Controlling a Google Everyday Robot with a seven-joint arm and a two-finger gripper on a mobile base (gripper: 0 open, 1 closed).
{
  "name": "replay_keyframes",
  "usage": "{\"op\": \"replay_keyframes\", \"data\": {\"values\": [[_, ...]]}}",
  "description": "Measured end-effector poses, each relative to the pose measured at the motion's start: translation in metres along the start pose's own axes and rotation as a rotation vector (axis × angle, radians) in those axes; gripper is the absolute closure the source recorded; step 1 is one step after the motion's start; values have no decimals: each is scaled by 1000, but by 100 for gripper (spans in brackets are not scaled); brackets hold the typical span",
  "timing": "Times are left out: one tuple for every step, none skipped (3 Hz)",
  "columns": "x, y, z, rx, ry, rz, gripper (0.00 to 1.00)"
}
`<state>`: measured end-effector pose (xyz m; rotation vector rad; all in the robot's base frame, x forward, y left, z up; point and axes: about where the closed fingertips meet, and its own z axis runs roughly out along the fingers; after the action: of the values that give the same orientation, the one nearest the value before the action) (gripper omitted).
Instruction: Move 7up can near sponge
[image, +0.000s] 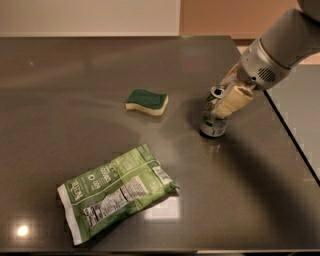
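The 7up can (212, 124), silver with green markings, is seen slightly tilted against the dark table (75, 90), right of centre. My gripper (218, 102) comes in from the upper right and is shut on the can's upper half, with one cream finger (233, 100) across its near right side. The sponge (146, 101), green top over pale yellow foam, lies flat to the can's left, about one can-height away. Whether the can's base touches the table cannot be told.
A flat green snack bag (117, 191) lies at the front left of the table. The table's right edge (292, 135) runs diagonally just right of the can, with a second grey surface (300, 100) beyond it. A wall stands behind the table.
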<state>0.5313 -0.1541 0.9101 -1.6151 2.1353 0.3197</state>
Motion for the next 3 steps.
{"op": "replay_keyframes", "data": {"values": [[-26, -14, 7, -26, -28, -39, 100], [-43, -28, 18, -45, -48, -68, 100], [-57, -38, 27, -63, -64, -96, 100]]}}
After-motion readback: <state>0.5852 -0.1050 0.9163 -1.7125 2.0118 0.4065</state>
